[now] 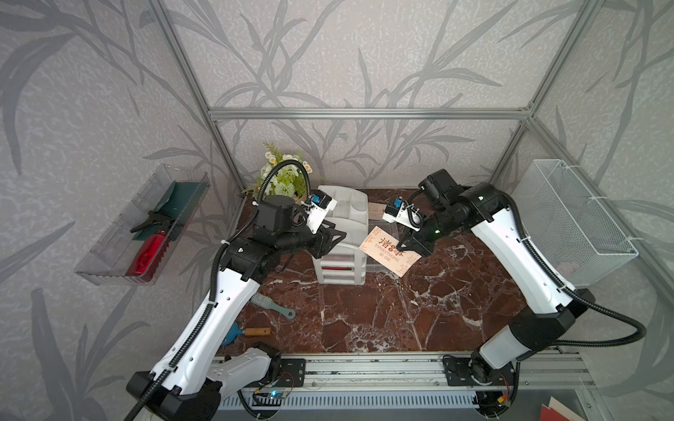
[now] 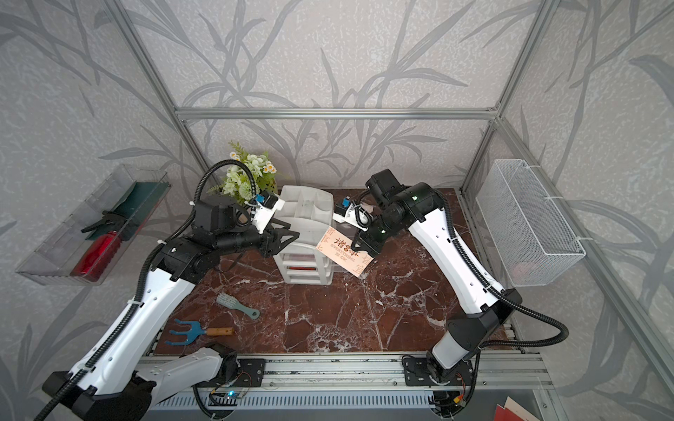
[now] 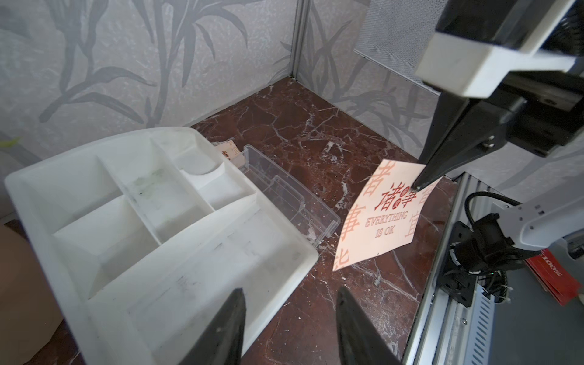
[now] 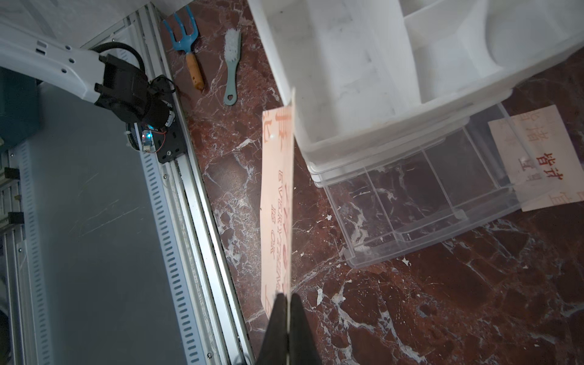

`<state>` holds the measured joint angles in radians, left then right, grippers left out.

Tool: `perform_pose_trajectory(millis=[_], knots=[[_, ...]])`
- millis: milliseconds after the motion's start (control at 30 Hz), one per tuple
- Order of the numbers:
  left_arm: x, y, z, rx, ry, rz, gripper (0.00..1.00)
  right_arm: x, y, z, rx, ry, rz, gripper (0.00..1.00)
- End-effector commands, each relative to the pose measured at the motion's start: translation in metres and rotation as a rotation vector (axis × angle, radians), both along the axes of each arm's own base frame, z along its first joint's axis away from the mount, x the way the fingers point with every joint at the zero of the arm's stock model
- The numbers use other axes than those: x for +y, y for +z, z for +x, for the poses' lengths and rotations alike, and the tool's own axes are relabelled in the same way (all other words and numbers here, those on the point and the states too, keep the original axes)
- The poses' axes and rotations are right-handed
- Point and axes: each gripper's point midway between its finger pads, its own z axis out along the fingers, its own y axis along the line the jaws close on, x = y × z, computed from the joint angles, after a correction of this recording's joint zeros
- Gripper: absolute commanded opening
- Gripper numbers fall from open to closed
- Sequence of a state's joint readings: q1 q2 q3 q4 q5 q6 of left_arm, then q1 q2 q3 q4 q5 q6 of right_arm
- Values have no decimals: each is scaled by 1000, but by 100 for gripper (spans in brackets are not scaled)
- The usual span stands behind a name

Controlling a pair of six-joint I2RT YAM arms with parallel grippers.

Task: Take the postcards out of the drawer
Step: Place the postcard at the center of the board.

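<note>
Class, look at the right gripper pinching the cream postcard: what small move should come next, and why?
Probably bring the right gripper over and pass the postcard to the open left gripper: the card hangs clear of the open drawer, which looks empty.

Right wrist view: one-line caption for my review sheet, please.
Right gripper shut on a cream postcard held edge-on beside the pulled-out clear drawer; a second postcard lies past it.

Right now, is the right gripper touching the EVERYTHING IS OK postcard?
Touching. In the right wrist view, the right gripper pinches the postcard at its edge.
</note>
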<state>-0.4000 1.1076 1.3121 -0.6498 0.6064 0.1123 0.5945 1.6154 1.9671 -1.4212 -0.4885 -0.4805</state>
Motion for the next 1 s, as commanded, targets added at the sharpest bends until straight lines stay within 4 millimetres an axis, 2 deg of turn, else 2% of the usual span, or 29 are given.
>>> perform_pose_trajectory(millis=[0,300,500,533,733,833,967], knots=[[-17,0,-18,-7,-148,-31,46,10,10,-19,-25,124,16,0],[-37,-14,-35,40,-268,-22,45,27,15,-32,-52,214,-2,0],[-47,-17,-49,58,-351,-35,44,33,22,-34,-87,246,-3,0],[-48,-18,-52,63,-364,-34,43,38,15,-29,-74,249,-14,0],[-51,-23,-58,80,-406,-37,34,42,12,-23,-87,247,-26,0],[-52,-23,-60,80,-416,-35,26,42,14,-23,-95,247,-22,0],[-52,-24,-60,79,-419,-32,10,42,19,-24,-117,249,-2,0]])
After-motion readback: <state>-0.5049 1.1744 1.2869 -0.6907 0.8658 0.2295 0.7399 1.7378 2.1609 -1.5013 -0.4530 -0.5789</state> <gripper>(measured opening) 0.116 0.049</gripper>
